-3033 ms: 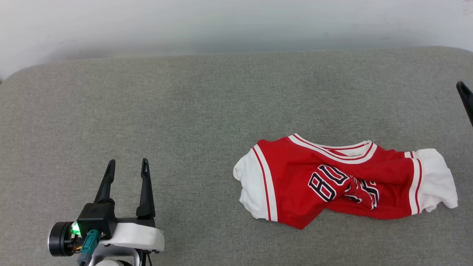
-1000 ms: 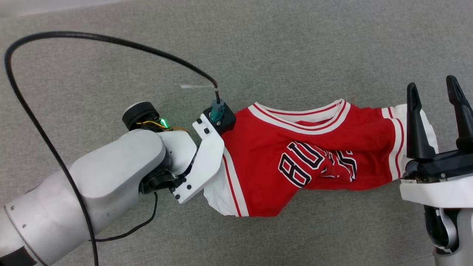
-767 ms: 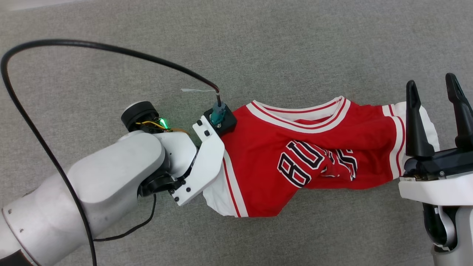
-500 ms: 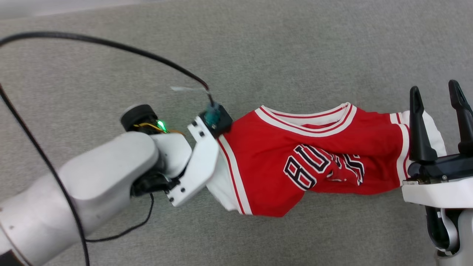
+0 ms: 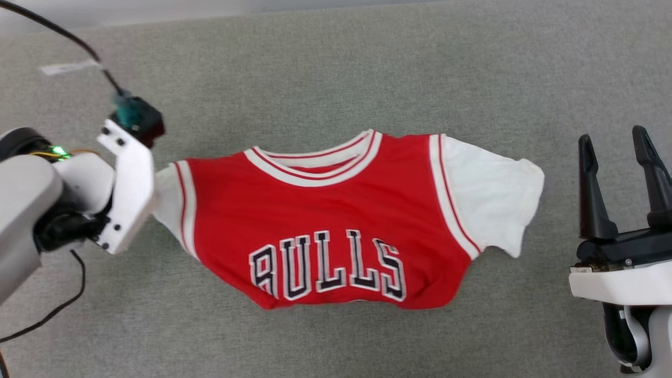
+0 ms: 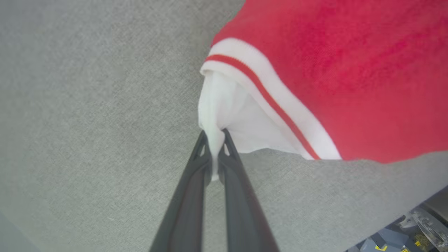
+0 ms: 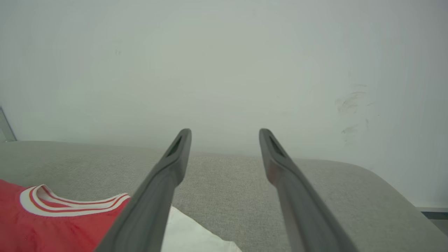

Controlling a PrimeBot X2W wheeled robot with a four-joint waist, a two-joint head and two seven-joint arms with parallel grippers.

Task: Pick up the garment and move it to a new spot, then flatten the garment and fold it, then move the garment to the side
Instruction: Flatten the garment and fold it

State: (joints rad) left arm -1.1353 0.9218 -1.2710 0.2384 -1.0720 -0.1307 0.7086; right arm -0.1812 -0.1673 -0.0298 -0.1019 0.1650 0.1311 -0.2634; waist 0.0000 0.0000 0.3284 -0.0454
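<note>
The garment (image 5: 325, 210), a red jersey T-shirt with white sleeves and black white-outlined letters, is stretched out front up across the middle of the grey surface. In the left wrist view my left gripper (image 6: 214, 140) is shut on the white sleeve (image 6: 217, 112) of the garment (image 6: 350, 77). From the head camera, that arm's white wrist bracket (image 5: 126, 194) sits at the garment's left sleeve and hides the fingers. My right gripper (image 5: 614, 142) stands open to the right of the other sleeve (image 5: 493, 199), apart from it. Its open fingers (image 7: 175, 164) hold nothing, with the garment's collar (image 7: 66, 203) at lower left.
The grey padded surface (image 5: 336, 68) runs out on all sides of the garment. A pale wall (image 7: 224, 63) rises behind its far edge. A black cable (image 5: 79, 42) arcs from my left wrist at the upper left.
My left gripper has pulled the sleeve it holds to the left, and the bunched garment has spread out, showing its full lettering. The right gripper has stayed open.
</note>
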